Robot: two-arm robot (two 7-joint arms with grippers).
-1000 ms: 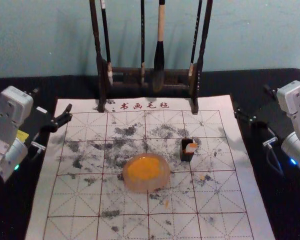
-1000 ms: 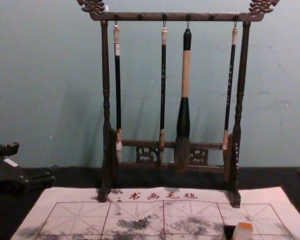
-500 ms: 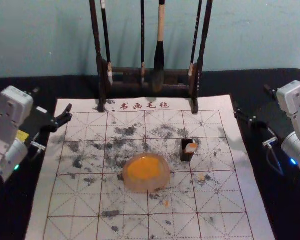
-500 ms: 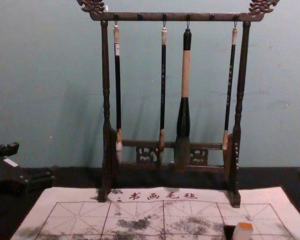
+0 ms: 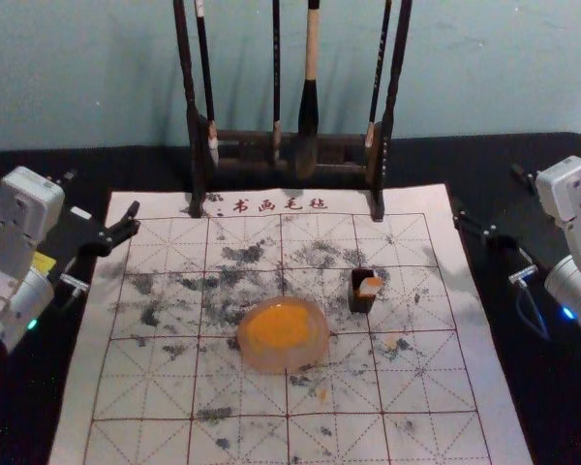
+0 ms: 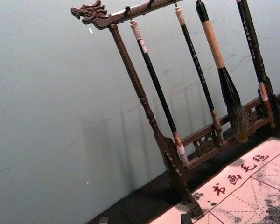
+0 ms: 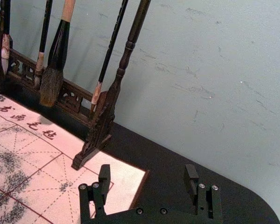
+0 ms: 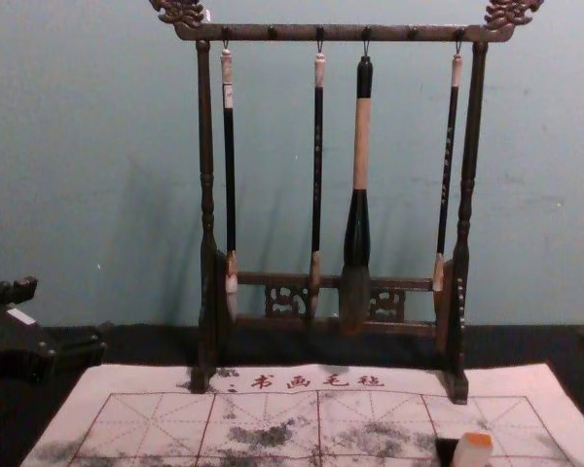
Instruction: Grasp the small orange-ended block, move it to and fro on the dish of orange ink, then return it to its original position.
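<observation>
1. Head view: left gripper (image 5: pixel 102 194) is hanging at left, right gripper (image 5: pixel 489 194) at right; orange-ended block (image 5: pixel 370 287) is resting right of centre.
2. Left wrist view: jaws are gaping.
3. Right wrist view: jaws are gaping.
4. Chest view: block is showing lower right.

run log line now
orange-ended block: ungrasped, right of ink dish | left gripper: open, calligraphy mat left edge | right gripper: open, mat right edge

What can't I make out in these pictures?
- Small white, orange-topped block: its lower end, cut off by the chest view's bottom edge.
- Small black box: whether the block sits inside or leans; too small in the head view.
- Slim black brush handle: lettering too small, chest view.
</observation>
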